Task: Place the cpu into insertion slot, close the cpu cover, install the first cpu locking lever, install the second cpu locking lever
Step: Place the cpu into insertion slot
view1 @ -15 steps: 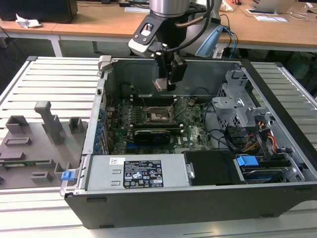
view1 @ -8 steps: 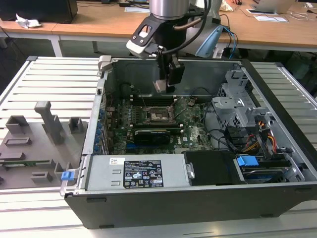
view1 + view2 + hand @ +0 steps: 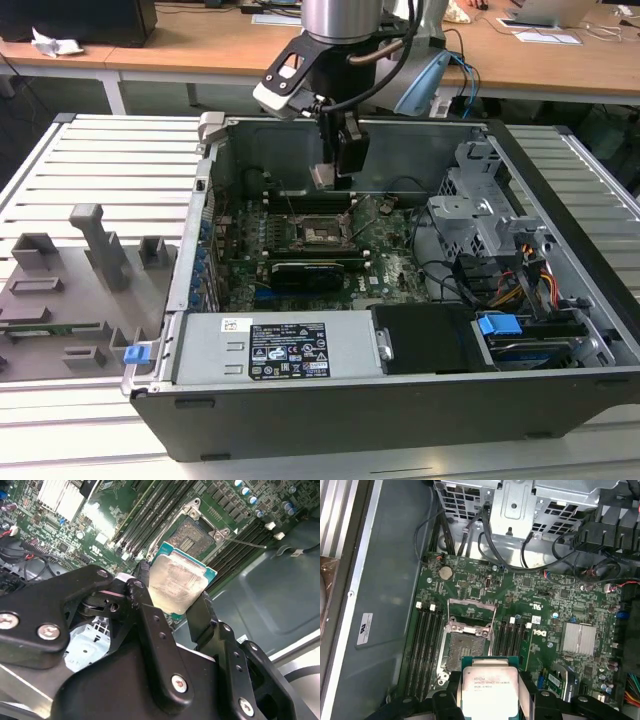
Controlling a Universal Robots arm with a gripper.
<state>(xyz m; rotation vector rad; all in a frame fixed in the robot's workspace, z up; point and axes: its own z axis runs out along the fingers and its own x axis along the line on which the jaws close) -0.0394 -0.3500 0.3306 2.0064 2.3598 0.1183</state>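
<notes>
- The gripper (image 3: 172, 594) clamps the cpu (image 3: 177, 582) by two opposite edges between its black, matte fingers (image 3: 150, 625); these are angular bars studded with shiny screw heads.
- The cpu is a thin, flat square: a dull, slightly smudged silver metal lid on a green rim. It is tilted in the second wrist view.
- In the exterior view the cpu (image 3: 325, 176) hangs in the air inside the open case (image 3: 400, 410), above the far side of the board and clear of it.
- The slot (image 3: 465, 647) is a square socket with a dark, finely grained centre and a bright metal rim. It sits towards the middle of the green board (image 3: 540, 595) and holds no chip.
- The cover (image 3: 470, 627), a thin silvery frame with a square window, stands raised at one edge of the slot.
- Long, narrow black memory slots (image 3: 422, 650) run in parallel banks on both sides of the slot.
- A finned, pale metal heatsink (image 3: 578, 639) sits farther along the board, and a round coin battery (image 3: 445, 572) lies near one corner.
</notes>
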